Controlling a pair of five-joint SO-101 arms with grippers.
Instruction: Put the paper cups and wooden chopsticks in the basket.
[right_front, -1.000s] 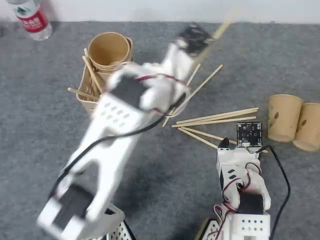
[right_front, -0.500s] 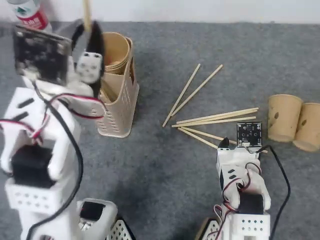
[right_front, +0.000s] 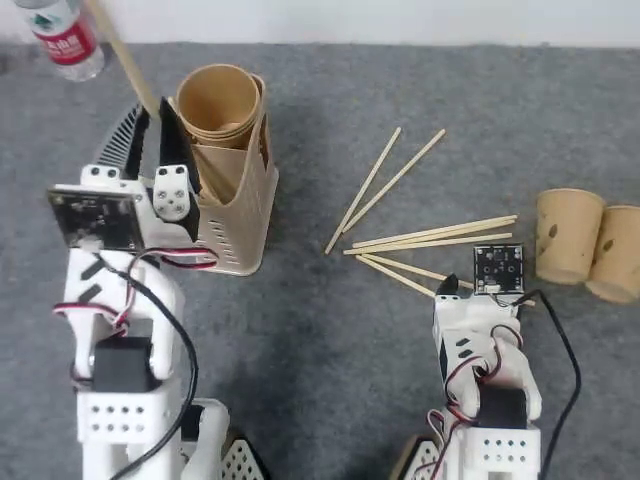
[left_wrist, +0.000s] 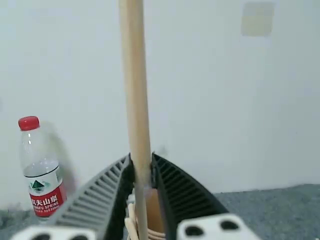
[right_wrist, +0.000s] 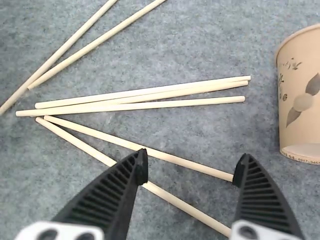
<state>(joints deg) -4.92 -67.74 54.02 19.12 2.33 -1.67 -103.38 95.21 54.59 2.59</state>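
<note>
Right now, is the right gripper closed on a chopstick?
No: in the right wrist view the right gripper is open above the loose chopsticks and grips none of them.

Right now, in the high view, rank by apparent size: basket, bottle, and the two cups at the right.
1. Basket, largest.
2. Inner cup and outer cup: alike, so unranked; the frame edge cuts the outer one.
3. Bottle, smallest as shown, but cropped at the top edge.
</note>
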